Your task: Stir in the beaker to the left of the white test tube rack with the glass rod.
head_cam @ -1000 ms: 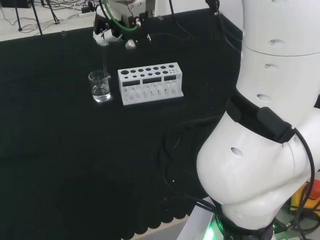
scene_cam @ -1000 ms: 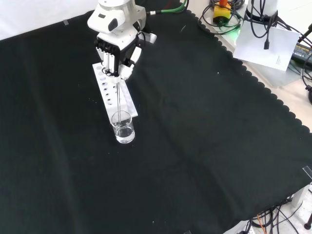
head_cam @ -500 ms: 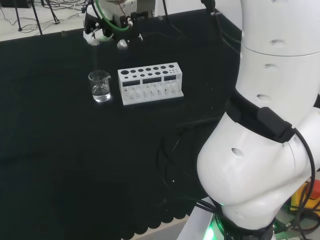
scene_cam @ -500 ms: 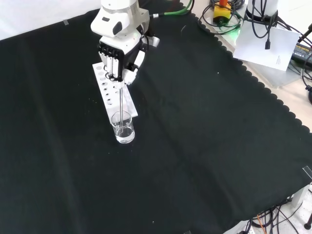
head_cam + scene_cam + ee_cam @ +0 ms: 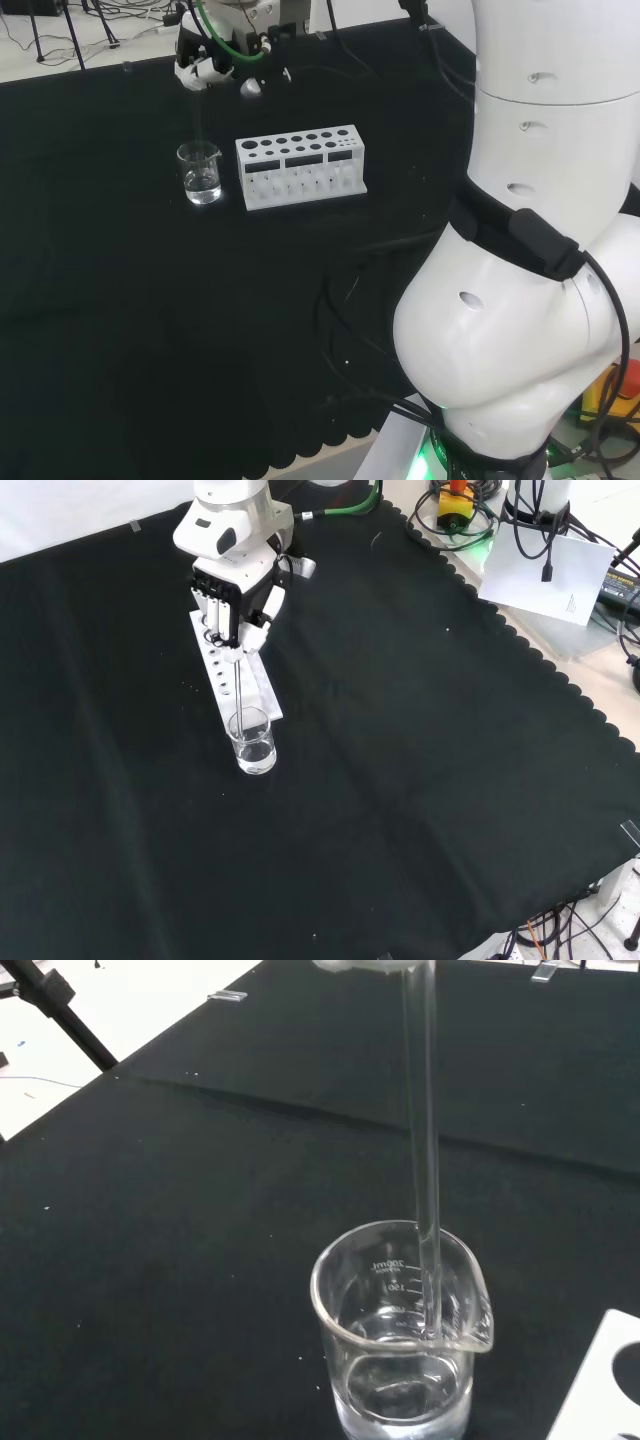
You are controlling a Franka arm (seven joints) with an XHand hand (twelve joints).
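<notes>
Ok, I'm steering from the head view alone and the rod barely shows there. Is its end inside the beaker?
Observer: Yes. In the wrist view the rod runs down past the rim of the beaker.
Operator: Any liquid in it?
Observer: Clear liquid fills the bottom part. I cannot tell whether the tip dips in.
Operator: And the grip?
Observer: In the front view the hand has its fingers curled round the rod's top.

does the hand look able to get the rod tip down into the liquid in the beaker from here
Probably yes: the hand holds the glass rod upright, already inside the open beaker, with nothing in the way.
</notes>
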